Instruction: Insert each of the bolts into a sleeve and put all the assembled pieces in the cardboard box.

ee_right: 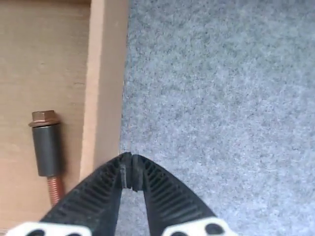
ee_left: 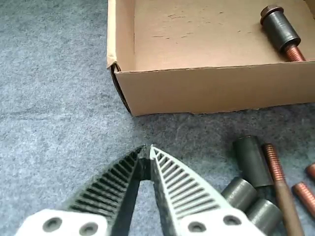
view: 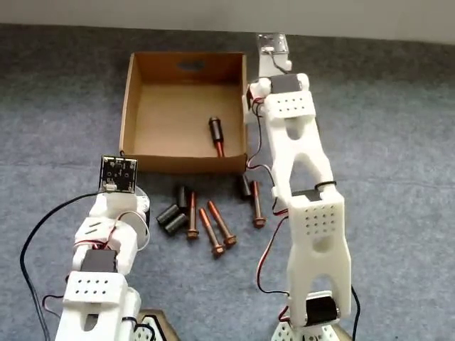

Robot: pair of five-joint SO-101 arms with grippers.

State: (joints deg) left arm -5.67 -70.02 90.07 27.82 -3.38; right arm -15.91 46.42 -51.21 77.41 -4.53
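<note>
One sleeved copper bolt [view: 215, 136] lies in the brown cardboard box [view: 128, 106], loose copper bolts [view: 213, 226] and dark cylindrical sleeves [view: 173, 217] huddled on grey carpet [view: 398, 142] just outside, where the left gripper [ee_left: 146, 150], closed and empty beside them like the right gripper [ee_right: 129, 158] by the box wall, could, I reckon, send them rolling.

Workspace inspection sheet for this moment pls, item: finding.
Surface: grey carpet, no debris seen.
Job's things: cardboard box open, one assembled piece lying inside; four loose bolts and four loose sleeves on the carpet in front of the box.
Clutter: nothing seen.
Grippers: left gripper shut, empty, over carpet near the box's front corner; right gripper shut, empty, just outside the box's side wall.
Cables: black cable loops beside the left arm; red and black wires hang along the right arm.
Surroundings: pale strip beyond the carpet's far edge.
</note>
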